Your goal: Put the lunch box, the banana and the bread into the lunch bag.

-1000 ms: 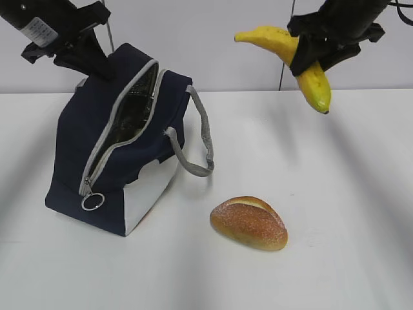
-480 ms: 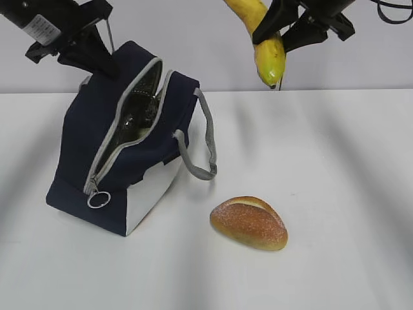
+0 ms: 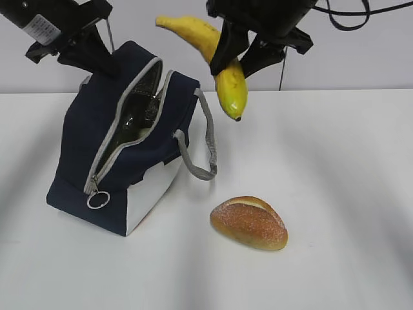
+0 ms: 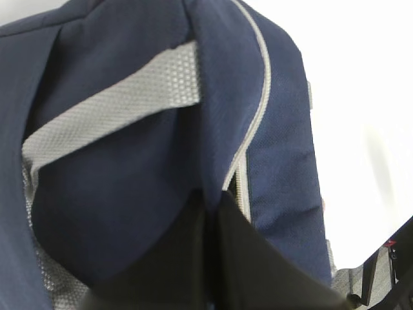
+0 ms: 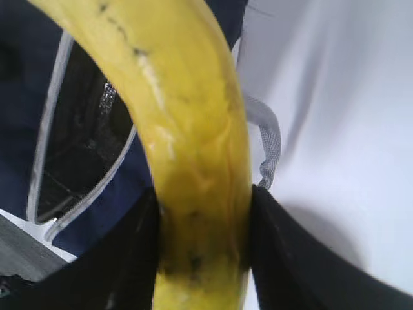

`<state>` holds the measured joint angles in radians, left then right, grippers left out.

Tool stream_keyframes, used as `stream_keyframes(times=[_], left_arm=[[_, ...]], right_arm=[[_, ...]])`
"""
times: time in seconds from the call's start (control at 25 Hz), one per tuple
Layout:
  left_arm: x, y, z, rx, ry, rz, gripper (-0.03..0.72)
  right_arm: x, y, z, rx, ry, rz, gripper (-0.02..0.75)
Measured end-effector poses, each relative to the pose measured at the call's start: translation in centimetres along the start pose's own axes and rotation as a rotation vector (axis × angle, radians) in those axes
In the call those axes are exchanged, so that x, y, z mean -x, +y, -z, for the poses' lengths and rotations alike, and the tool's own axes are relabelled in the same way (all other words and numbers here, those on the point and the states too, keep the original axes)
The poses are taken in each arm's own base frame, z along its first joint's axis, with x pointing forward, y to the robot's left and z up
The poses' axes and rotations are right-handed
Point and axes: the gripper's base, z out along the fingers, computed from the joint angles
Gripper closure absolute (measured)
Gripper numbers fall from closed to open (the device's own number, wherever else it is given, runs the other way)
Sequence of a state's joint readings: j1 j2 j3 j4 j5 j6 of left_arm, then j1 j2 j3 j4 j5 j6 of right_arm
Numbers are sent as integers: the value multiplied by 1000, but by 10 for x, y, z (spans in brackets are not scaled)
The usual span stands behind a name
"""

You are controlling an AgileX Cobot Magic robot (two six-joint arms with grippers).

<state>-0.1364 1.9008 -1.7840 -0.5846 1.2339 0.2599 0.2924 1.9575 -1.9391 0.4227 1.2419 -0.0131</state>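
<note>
our right hand (image 3: 237, 53) is clamped across the middle of the banana (image 3: 216, 55), carrying it in the air just right of the lunch bag (image 3: 122, 145), which stands near the desk's (image 3: 335, 194) far left corner. the fruit hangs at a slant, its lower tip over the bag's near strap, its upper end over the open zipper mouth. in the right wrist view the two pads press the peel from either side. we judge the banana light and firm but easily bruised, with a smooth, curved peel that could pivot in a narrow grip, so a hold at mid-length looks right to us, and a squeeze no harder than needed.

our left hand (image 3: 87, 55) is closed on the bag's far top edge, pinching the navy fabric; the left wrist view shows cloth and a grey strap pressed close to the fingers. the bag is soft and floppy, so we think that pinch is what keeps the mouth gaping.

the bread (image 3: 249, 223) lies on the desk toward the near edge, well apart from the bag. we expect it to be light and crushable, best taken across its short width. the lunch box we cannot make out; something dark and glossy shows inside the bag.
</note>
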Motion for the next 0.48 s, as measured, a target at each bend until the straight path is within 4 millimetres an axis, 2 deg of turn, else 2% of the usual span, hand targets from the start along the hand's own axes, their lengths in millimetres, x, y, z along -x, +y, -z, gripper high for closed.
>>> stream_keyframes(times=[0.16, 0.28, 0.48], left_arm=[[0, 0, 0, 0, 0, 0, 690], [0, 0, 0, 0, 0, 0, 690], [0, 0, 0, -1, 0, 0, 690]], right_arm=[[-5, 17, -24, -16, 57, 29, 443], [-8, 21, -44, -38, 100, 32, 443], [-9, 15, -50, -125, 109, 35, 443]])
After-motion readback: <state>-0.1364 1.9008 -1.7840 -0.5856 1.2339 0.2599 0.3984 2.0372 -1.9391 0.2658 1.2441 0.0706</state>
